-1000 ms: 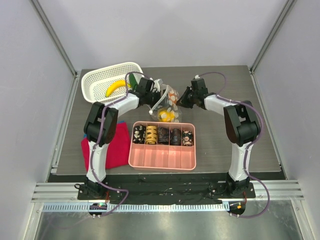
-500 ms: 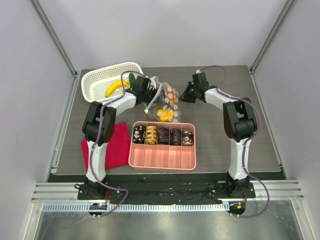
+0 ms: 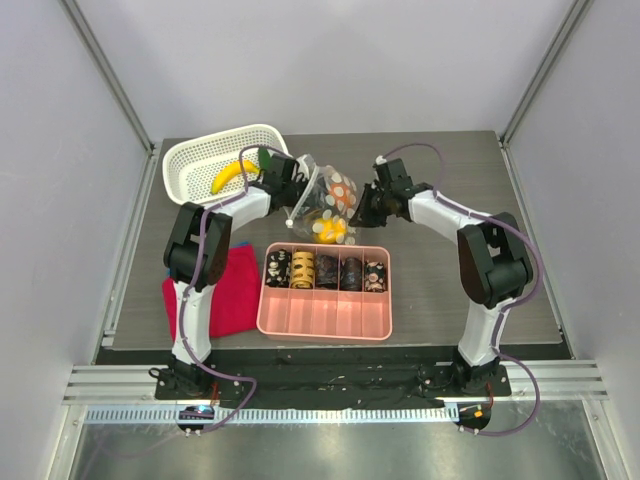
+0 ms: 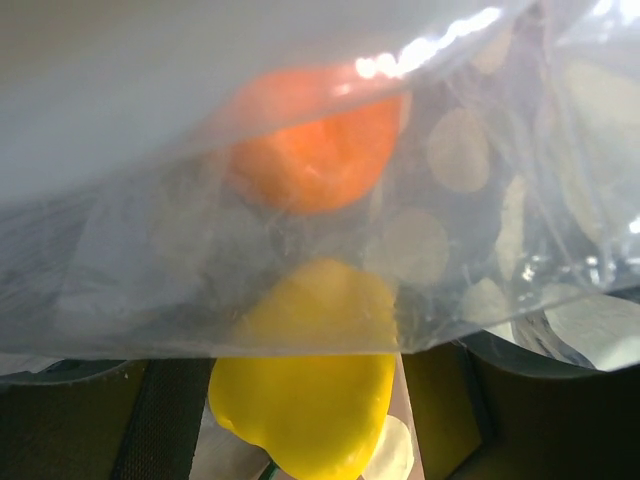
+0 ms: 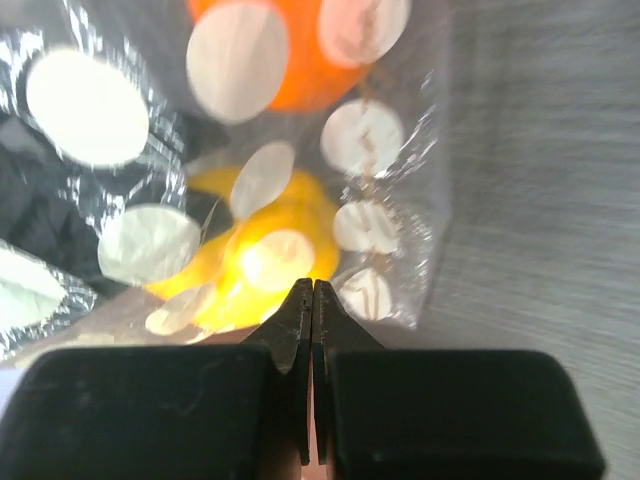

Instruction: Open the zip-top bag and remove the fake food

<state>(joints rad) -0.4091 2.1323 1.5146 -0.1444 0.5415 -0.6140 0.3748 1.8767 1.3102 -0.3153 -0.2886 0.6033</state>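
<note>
The zip-top bag lies rumpled between my two grippers, its film raised on the left. My left gripper is at its left side. In the left wrist view its jaws stand wide apart, and the bag drapes across above them. An orange piece is inside. A yellow piece is inside too. My right gripper is shut, tips against the bag at the yellow piece. I cannot tell whether it pinches film. An orange piece shows behind.
A white lattice basket at the back left holds a yellow banana and a green piece. A pink tray with dark patterned cylinders sits just in front of the bag. A red cloth lies by the left arm.
My left gripper has barely moved and the bag lies much as it did. My right gripper backed off, then came in against the bag's right side.
</note>
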